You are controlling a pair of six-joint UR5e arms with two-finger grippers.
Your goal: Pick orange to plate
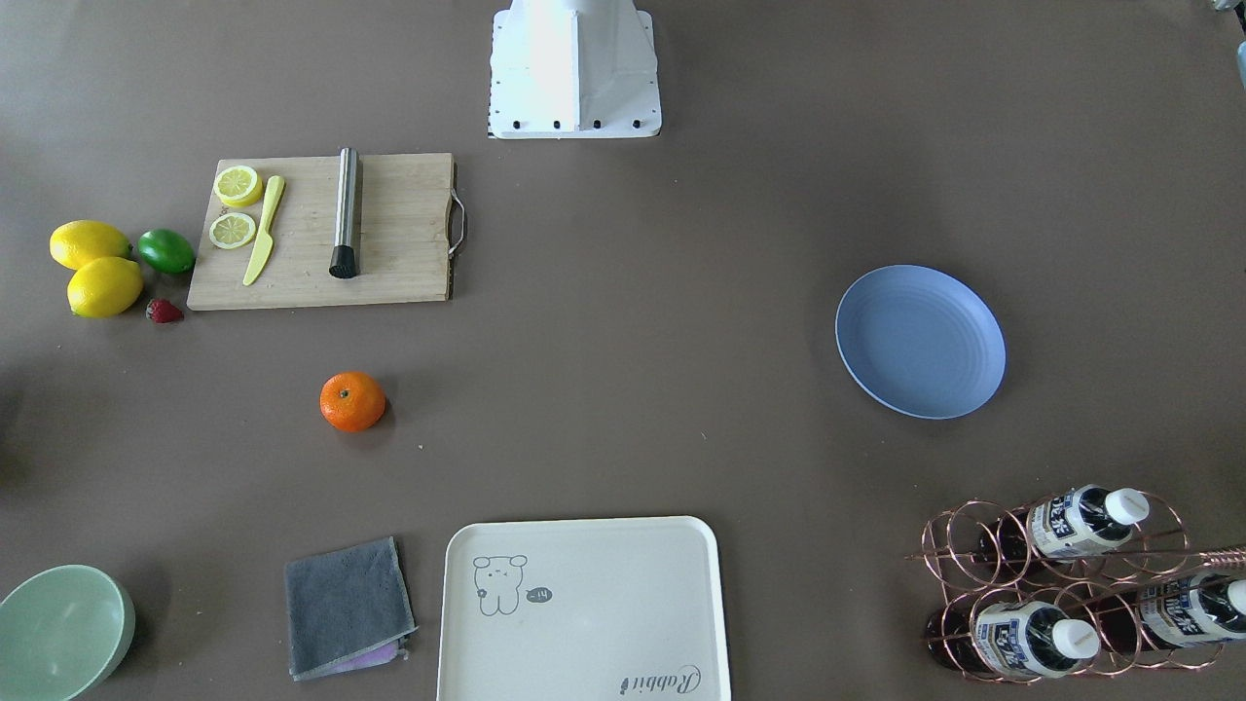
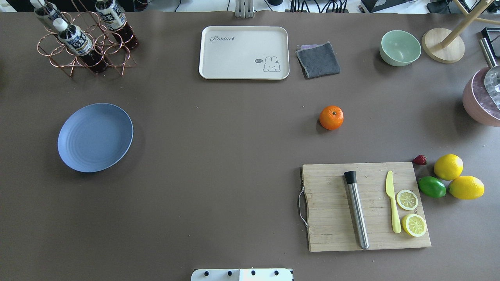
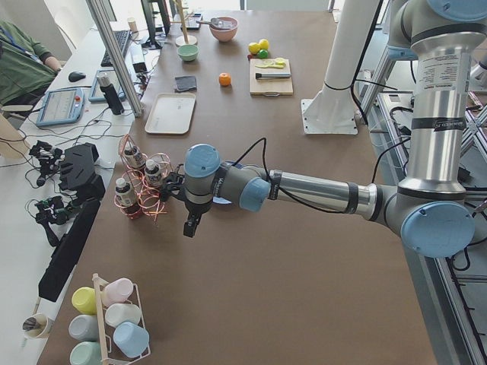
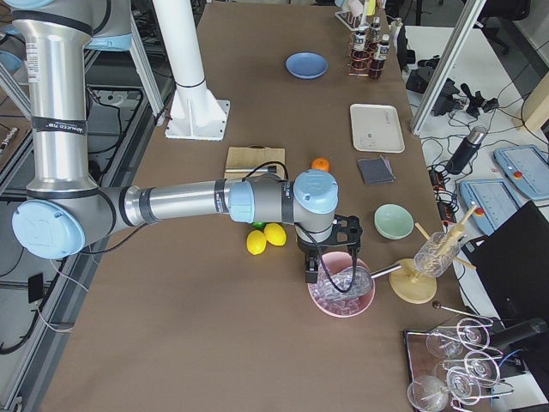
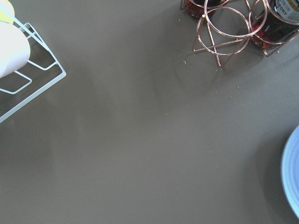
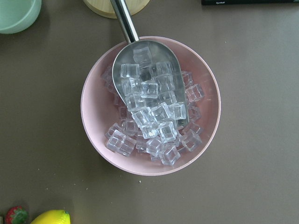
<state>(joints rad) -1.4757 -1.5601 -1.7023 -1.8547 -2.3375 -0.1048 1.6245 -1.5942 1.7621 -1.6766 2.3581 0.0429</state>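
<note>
Brown table point(image 1: 623, 292) holds the round, bright, dark-dotted orange point(image 1: 352, 401); spread of left claw point(image 3: 189, 230) and right claw point(image 4: 311, 274): wide open.

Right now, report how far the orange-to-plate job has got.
Nothing is done: the orange sits on the table, far from the empty plate. Nothing is in hand: the left end effector hangs near the bottles, the right end effector over the ice bowl. To do: grasp, carry, place.

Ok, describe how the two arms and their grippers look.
Both the left arm and right arm are silver-grey tubes with rounded joints capped in pale blue. A thin black cable runs along each forearm; small dark lettering marks the upright tubes. The left gripper and right gripper are black.
</note>
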